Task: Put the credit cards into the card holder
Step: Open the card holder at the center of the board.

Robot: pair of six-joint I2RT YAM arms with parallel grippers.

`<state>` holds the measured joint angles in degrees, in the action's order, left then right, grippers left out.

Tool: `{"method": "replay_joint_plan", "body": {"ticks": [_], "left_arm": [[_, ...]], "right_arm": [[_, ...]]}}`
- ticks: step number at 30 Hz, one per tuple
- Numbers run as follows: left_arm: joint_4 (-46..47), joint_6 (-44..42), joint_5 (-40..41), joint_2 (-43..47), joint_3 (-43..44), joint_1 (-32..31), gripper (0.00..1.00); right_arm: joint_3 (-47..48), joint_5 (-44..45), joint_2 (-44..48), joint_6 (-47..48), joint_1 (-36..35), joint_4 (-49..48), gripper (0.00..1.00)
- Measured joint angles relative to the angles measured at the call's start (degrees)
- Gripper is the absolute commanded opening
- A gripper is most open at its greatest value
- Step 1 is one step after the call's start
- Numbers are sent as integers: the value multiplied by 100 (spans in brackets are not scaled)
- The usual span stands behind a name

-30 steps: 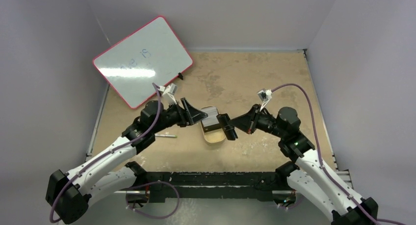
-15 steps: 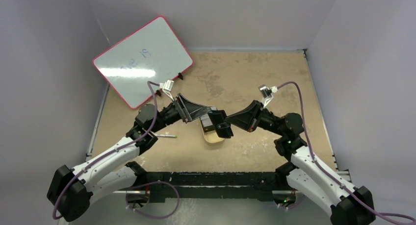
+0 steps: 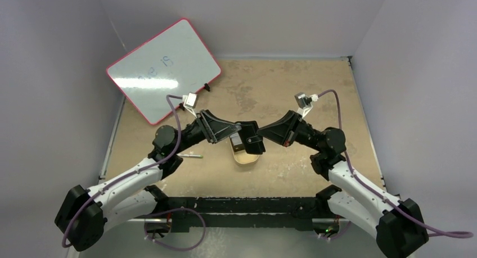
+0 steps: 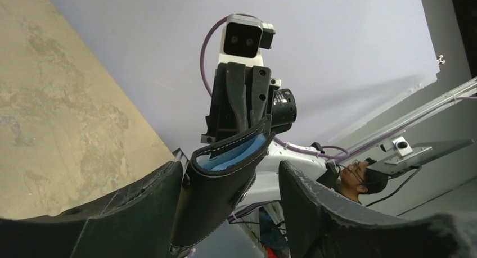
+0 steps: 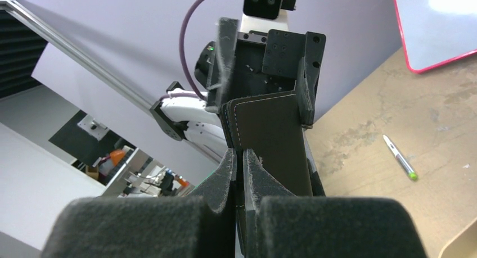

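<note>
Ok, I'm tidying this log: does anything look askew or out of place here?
The card holder is in mid-air, pinched in the shut right claw, its mouth gaping between the fingers of the open left claw. The whiteboard sits crooked at the far left corner. Nothing looks spilled or damaged.

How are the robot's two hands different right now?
The left gripper stands wide open around the wallet; the right gripper is pinched shut on it. The left holds nothing; the right holds the wallet. Both have black fingers.
</note>
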<state>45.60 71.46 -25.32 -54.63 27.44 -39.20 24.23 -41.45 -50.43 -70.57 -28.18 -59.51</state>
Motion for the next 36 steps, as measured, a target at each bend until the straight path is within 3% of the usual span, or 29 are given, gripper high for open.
{"method": "replay_joint_plan", "body": {"ticks": [3,5,6,9,14,18,23,28,36], "left_arm": [[162,63,2,-118,-52,-2,22],[201,85,22,-195,-76,-2,3],[205,101,20,-214,-85,-4,0],[68,20,116,-219,-94,-4,0],[-1102,-461,466,-149,42,-35,0],[-2658,-1086,1150,15,542,-37,0],[-3755,-1515,1794,42,1040,-35,0],[-4356,-1602,2098,-103,1134,-37,0],[-4800,-1561,2308,-337,1134,-37,0]], "right_arm": [[0,11,-70,-129,0,-223,0],[0,37,-52,-151,0,-278,12],[2,61,-44,-133,0,-249,18],[109,214,-2,107,7,313,36],[1128,1209,341,1362,-4,3042,48],[1928,2138,542,2275,-4,4725,46],[2411,2769,317,2975,-70,5862,43],[2531,3287,-166,3279,-481,6502,43],[2857,4245,-1062,3351,-1821,6894,44]]}}
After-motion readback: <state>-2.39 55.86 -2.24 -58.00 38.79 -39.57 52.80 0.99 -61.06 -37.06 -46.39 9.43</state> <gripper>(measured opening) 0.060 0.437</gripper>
